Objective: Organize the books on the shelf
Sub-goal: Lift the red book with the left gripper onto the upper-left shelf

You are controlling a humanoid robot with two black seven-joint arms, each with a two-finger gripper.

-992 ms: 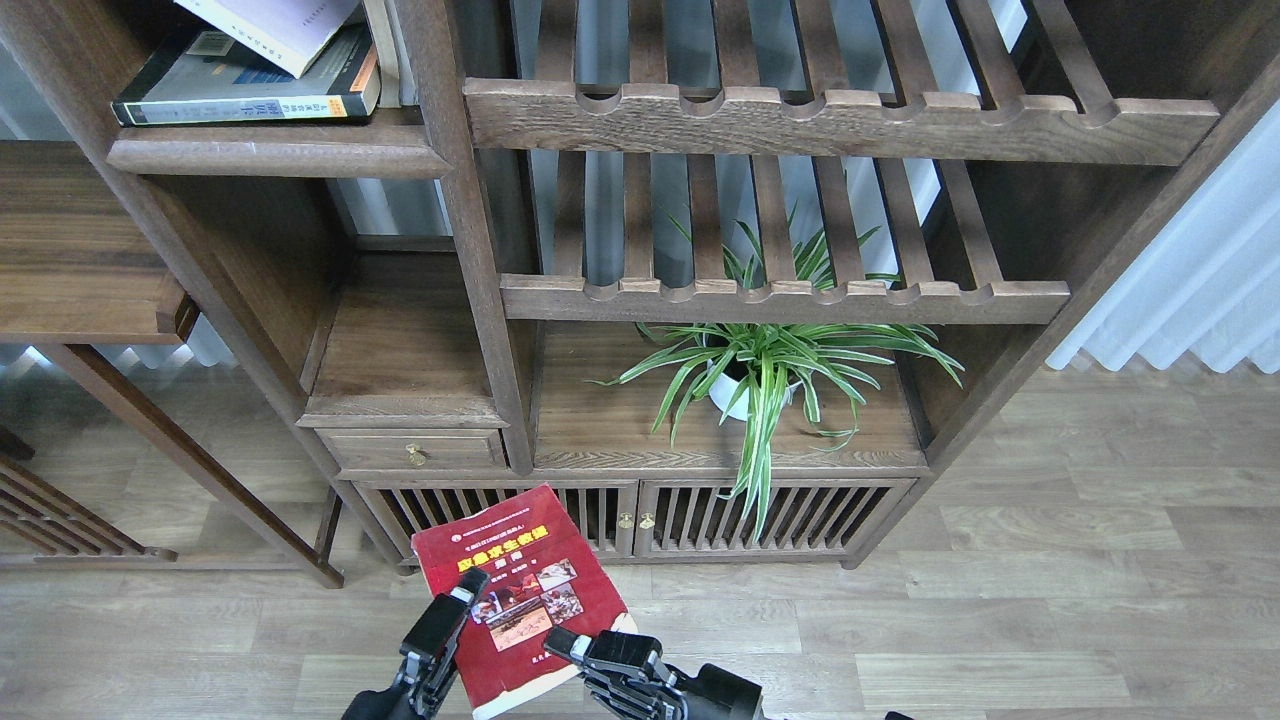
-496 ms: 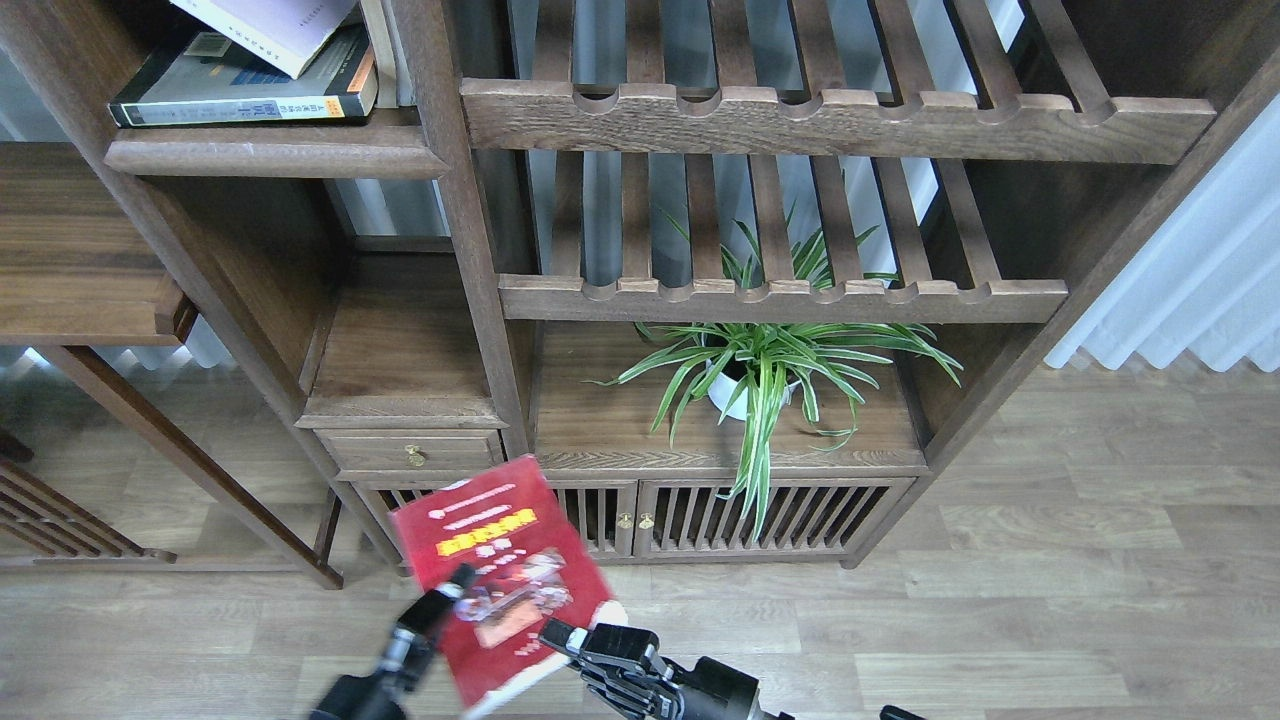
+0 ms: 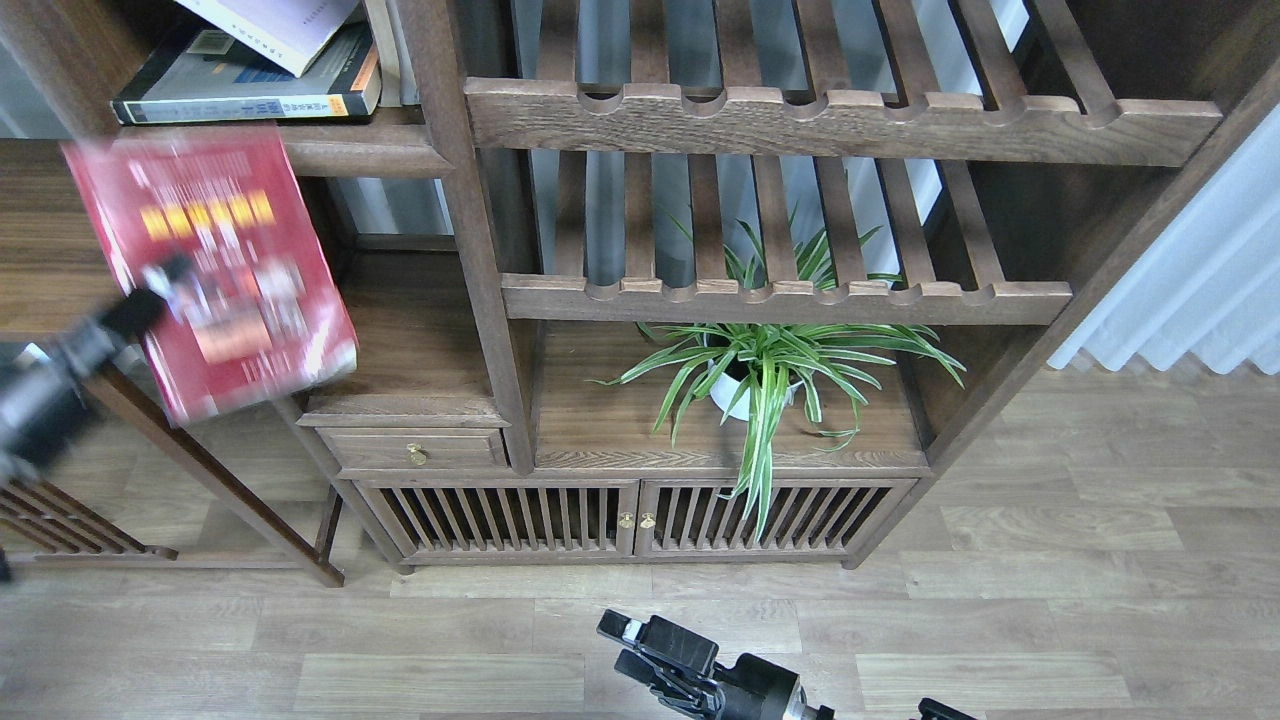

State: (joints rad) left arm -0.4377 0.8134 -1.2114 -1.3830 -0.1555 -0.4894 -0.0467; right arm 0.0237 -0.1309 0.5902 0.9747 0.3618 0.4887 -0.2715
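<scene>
The red book [image 3: 215, 270] with a yellow title and photos is held up at the left, blurred by motion, just below the shelf's moulded front edge [image 3: 340, 155]. My left gripper [image 3: 160, 290] is shut on its left edge. On the shelf the black-grey book [image 3: 250, 85] lies flat, and the white-lavender book [image 3: 280, 25] leans on top of it. My right gripper [image 3: 640, 650] is low at the bottom centre, empty, with its fingers apart.
Slatted racks with notched rails [image 3: 840, 115] fill the upper right. A potted spider plant [image 3: 760, 370] stands on the cabinet top. A small drawer [image 3: 415, 450] and slatted doors [image 3: 640, 520] sit below. A side table [image 3: 70, 250] is at the left.
My left gripper has swung the red book up and left, from in front of the cabinet doors to just under the shelf. My right gripper has let go and stayed low.
</scene>
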